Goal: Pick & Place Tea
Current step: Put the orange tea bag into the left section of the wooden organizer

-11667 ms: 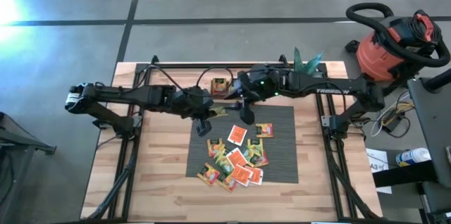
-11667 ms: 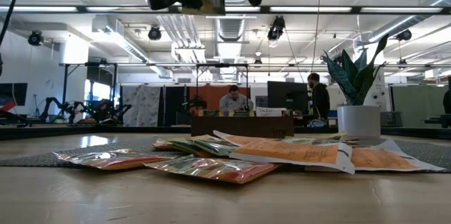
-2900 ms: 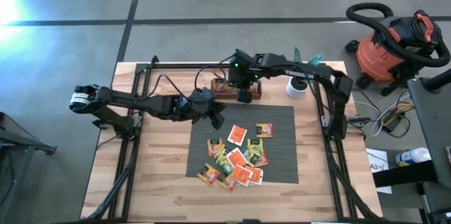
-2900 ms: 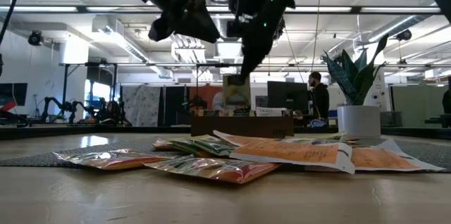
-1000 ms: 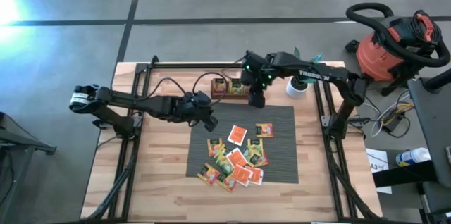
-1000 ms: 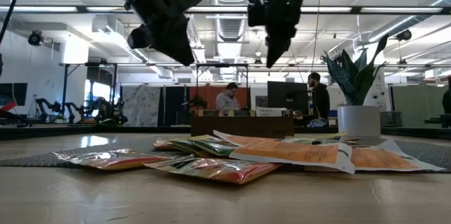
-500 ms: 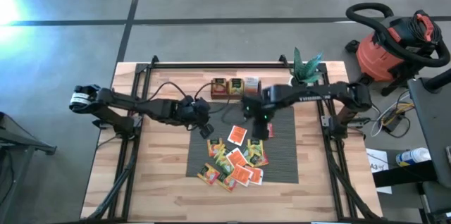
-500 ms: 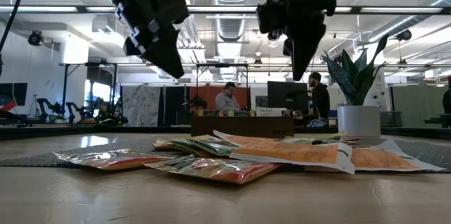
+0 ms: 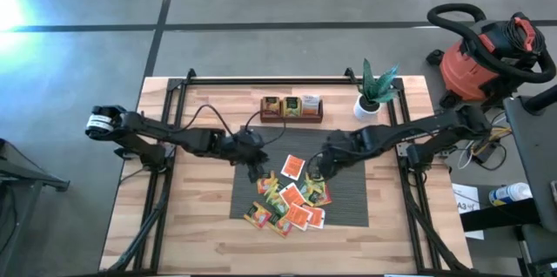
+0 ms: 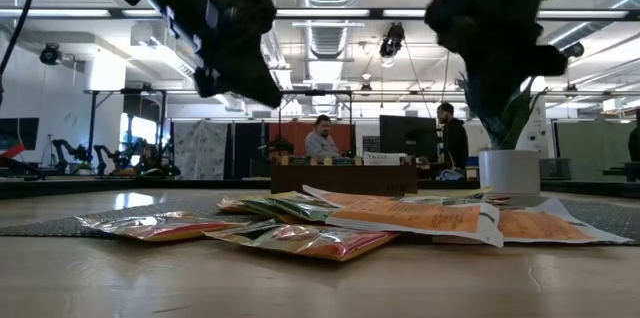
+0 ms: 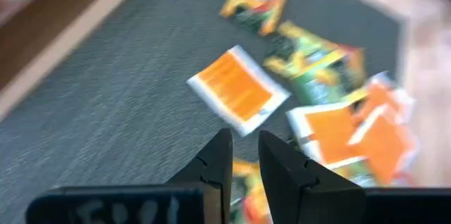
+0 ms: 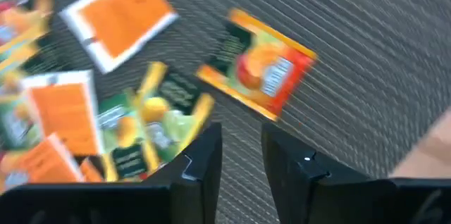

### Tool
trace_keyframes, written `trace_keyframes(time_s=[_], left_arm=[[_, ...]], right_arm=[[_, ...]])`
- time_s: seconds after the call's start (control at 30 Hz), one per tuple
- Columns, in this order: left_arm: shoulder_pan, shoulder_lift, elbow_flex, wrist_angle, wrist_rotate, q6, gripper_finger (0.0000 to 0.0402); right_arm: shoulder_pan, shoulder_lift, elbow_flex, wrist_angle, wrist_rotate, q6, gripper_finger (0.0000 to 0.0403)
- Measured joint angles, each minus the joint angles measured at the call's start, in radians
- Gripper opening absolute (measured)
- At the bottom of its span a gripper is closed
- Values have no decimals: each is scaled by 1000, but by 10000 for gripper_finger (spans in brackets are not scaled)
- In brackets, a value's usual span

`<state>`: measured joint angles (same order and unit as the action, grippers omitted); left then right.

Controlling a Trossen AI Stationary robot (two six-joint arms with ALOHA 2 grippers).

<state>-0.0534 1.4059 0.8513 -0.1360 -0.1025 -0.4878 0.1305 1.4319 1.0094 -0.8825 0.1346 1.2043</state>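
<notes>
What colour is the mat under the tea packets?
Dark grey with fine ribs. The mat shows best in the right wrist view.

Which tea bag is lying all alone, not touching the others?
The orange-red sachet near the middle of the grey mat. It lies flat with bare mat all round it, between the two grippers, while the others overlap in a heap.

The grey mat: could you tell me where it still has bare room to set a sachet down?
The grey mat is bare along its right strip and near its far edge below the wooden tray. The tea sachets crowd its centre and near-left corner.
</notes>
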Motion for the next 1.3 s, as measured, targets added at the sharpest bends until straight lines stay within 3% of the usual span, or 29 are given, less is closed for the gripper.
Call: trace_keyframes(time_s=[0.13,0.37,0.77,0.93,1.07,1.3], left_arm=[[42,28,0,98,142,-34,64],[116,157,23,248,304,-161,64],[176,453,331,258,322,-230,64],[206,543,442,257,335,-283,64],[232,584,472,255,387,-350,64],[267,631,470,261,416,-401,64]], right_arm=[[-8,-31,-97,28,-6,95,104],[-18,-38,-216,177,-9,89,98],[-40,-38,-299,297,-3,-103,66],[-39,-38,-375,480,-3,-166,57],[-39,-38,-428,590,-3,-161,50],[-39,-41,-492,634,2,-155,43]])
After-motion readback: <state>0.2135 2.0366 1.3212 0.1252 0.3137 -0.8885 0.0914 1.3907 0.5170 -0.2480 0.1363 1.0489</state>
